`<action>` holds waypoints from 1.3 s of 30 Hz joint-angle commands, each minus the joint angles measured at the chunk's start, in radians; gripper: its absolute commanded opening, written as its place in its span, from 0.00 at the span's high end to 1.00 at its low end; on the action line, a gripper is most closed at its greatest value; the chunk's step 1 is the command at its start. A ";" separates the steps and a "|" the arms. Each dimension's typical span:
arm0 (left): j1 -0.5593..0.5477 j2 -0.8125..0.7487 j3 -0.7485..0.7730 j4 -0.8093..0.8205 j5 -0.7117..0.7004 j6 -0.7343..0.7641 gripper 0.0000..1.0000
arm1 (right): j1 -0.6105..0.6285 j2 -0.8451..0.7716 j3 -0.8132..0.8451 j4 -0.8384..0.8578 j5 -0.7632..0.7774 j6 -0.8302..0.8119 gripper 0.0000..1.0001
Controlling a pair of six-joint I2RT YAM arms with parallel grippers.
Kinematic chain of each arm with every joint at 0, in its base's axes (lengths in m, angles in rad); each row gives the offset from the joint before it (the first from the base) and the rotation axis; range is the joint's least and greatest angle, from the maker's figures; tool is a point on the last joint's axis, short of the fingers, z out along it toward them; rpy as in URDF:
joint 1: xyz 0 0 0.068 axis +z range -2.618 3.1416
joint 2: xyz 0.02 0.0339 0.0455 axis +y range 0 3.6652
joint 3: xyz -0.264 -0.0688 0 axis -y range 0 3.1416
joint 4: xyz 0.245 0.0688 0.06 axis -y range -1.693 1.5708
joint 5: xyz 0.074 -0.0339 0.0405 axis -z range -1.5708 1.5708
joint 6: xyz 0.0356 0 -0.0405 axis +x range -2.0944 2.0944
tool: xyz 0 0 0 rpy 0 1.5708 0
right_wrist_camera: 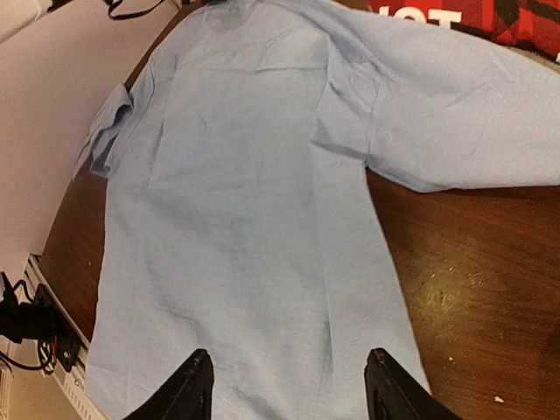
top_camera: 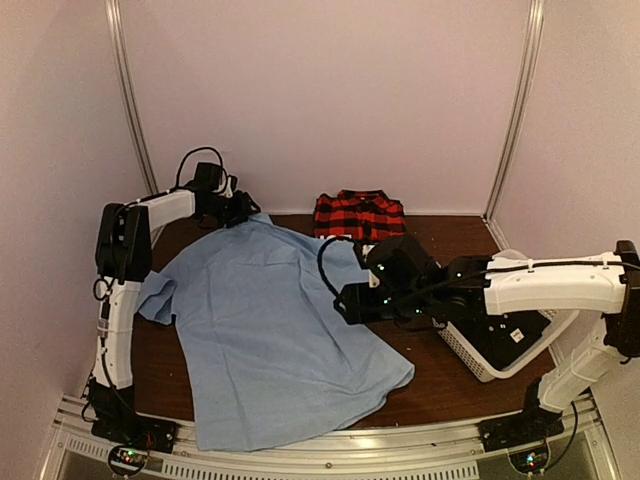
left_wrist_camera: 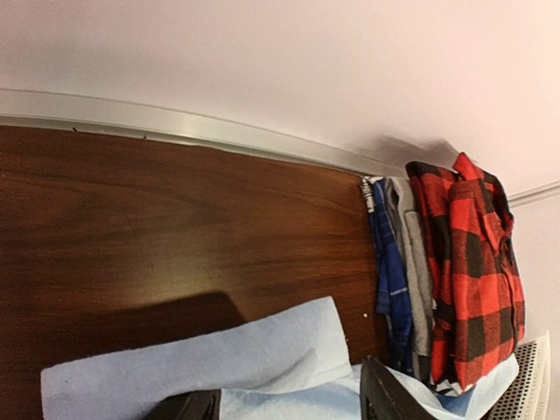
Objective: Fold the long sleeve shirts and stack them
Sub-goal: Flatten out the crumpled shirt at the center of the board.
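Note:
The light blue long sleeve shirt (top_camera: 265, 320) lies spread flat across the table, its collar at the far left and its hem toward the near edge. At that collar (left_wrist_camera: 262, 359) my left gripper (top_camera: 238, 207) stands open, and the cloth lies between its fingers (left_wrist_camera: 385, 394). My right gripper (top_camera: 345, 303) hovers open over the shirt's right side (right_wrist_camera: 254, 219), with nothing between its fingers (right_wrist_camera: 197, 389). The red-and-black plaid shirt (top_camera: 358, 215) sits folded at the back centre, on top of a small pile of folded clothes (left_wrist_camera: 398, 262).
A white mesh basket (top_camera: 470, 352) stands at the right, under my right arm. One light blue sleeve (right_wrist_camera: 455, 140) stretches toward the plaid pile. Bare brown table (left_wrist_camera: 175, 227) shows behind the collar and at the front right (right_wrist_camera: 472, 289). Pale walls close in on three sides.

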 commanded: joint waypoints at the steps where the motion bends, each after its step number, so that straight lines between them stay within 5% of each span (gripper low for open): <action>1: -0.008 -0.154 -0.067 0.033 0.043 0.017 0.45 | -0.084 -0.067 0.001 0.022 0.081 -0.048 0.37; 8: -0.034 -0.280 -0.238 0.063 0.071 0.005 0.44 | -0.152 -0.157 -0.071 0.111 0.125 -0.056 0.01; 20: -0.057 -0.354 -0.316 0.036 0.066 0.023 0.42 | -0.227 -0.243 -0.190 0.248 0.099 -0.062 0.00; 29: -0.151 -0.443 -0.492 0.086 0.102 -0.013 0.42 | -0.247 -0.141 -0.192 0.273 -0.019 -0.050 0.00; 39: -0.260 -0.572 -0.731 0.131 0.116 -0.029 0.42 | -0.280 -0.045 -0.148 0.274 0.018 -0.061 0.00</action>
